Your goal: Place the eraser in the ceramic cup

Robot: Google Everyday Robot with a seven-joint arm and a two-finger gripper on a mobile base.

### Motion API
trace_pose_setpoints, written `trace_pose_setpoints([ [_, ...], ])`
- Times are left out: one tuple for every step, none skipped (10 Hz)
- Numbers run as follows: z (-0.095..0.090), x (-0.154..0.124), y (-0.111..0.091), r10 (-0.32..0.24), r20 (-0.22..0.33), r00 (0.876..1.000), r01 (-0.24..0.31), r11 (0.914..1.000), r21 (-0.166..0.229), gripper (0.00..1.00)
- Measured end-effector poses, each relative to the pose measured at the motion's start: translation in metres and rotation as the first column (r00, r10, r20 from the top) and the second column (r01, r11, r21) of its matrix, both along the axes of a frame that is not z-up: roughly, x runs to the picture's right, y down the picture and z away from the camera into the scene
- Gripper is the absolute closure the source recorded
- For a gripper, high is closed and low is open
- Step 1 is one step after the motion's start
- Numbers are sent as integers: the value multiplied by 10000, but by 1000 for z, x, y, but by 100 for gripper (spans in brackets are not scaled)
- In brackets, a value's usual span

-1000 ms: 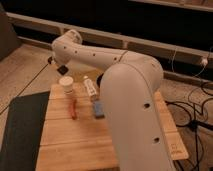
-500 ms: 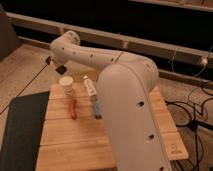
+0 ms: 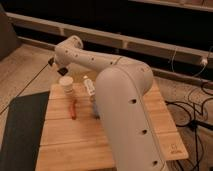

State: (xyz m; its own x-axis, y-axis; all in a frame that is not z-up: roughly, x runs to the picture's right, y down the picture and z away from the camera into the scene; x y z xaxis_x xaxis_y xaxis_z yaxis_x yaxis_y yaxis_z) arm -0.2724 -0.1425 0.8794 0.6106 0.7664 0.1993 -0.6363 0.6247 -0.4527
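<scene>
Our gripper hangs in the upper left of the frame, jaws together, just above and left of the cup, which stands near the back left corner of the tabletop. We cannot make out the eraser: it may be pinched in the jaws or hidden behind the arm. If it is held, a release off-centre could send it against the rim and off the tabletop edge. Coming down too low could tip the light cup onto the pen beside it.
</scene>
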Motion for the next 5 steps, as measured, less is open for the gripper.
trace_pose_setpoints([
  [6,0,1,149,28,9999,-149,9998,-141,100],
  [15,-8,9,106,123,9999,-101,9993,-371,100],
  [18,-13,14,27,189,9998,-18,9988,-485,100],
  [25,-23,24,-116,309,9995,138,9974,-703,100],
  [29,-26,26,-165,355,9992,192,9967,-792,100],
])
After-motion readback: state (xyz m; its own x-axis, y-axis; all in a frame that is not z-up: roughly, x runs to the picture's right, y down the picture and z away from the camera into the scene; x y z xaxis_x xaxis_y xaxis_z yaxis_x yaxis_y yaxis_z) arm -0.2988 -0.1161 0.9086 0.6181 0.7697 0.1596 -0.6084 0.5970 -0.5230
